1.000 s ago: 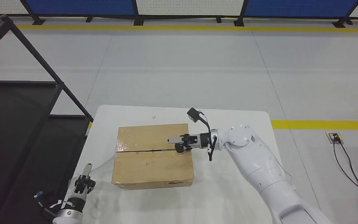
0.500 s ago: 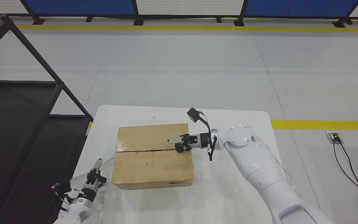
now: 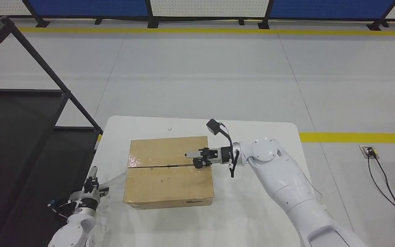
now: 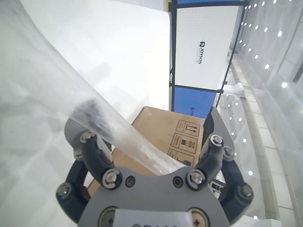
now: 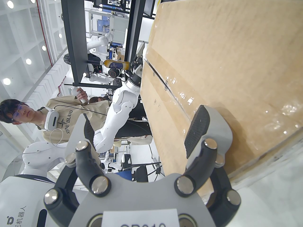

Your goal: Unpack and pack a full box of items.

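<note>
Top view: I see the box (image 3: pixel 166 176) closed on the white table (image 3: pixel 259 133), sitting about mid-table.
Box: flaps down, and a taped seam (image 3: pixel 160 167) runs the length of its lid; in the right wrist view the tape over that seam (image 5: pixel 165 83) shines.
Right gripper (image 3: pixel 196 159): over the lid at the box's right end, close to the seam. From its own camera I read the right gripper (image 5: pixel 142 116) as spread apart and holding nothing, with one finger (image 5: pixel 201 124) low over the cardboard (image 5: pixel 225 60).
Left gripper (image 3: pixel 92 188): off the box's left side, near its front corner and not touching it.
Left wrist view: my gripper (image 4: pixel 142 124) stands wide apart with nothing clamped. A clear film strip (image 4: pixel 71 83) lies across one finger and runs out past it, and the box (image 4: pixel 163 128) shows beyond, on the table (image 4: pixel 106 36).
</note>
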